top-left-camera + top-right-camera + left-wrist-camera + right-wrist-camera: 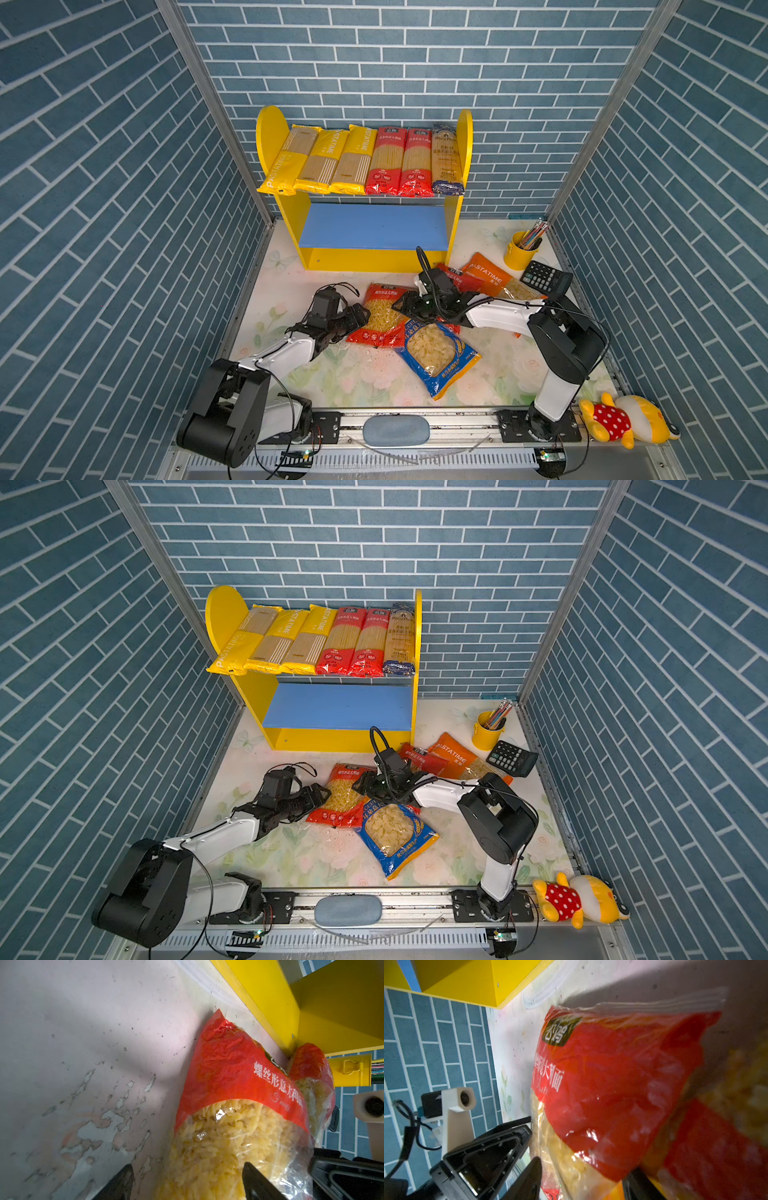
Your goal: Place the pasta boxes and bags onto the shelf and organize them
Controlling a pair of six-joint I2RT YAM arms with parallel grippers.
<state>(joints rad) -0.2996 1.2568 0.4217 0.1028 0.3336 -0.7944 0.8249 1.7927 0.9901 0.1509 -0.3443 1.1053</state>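
The shelf (270,137) stands at the back, with several long yellow, red and dark-blue spaghetti packs (374,160) side by side on its upper board. Its blue lower board (374,226) is bare. A red spiral-pasta bag (380,316) lies flat mid-table. My left gripper (360,318) is at its left edge, open, jaws straddling the clear window (207,1157). My right gripper (401,305) is at its right edge, open, with the bag's side (602,1095) between its fingers. A blue bag (436,357), a second red bag (459,277) and an orange bag (494,278) lie nearby.
A yellow pencil cup (519,249) and a black calculator (544,279) sit at the back right. A plush toy (623,419) lies on the front right rail and a grey pad (395,430) on the front rail. Brick-pattern walls close in three sides.
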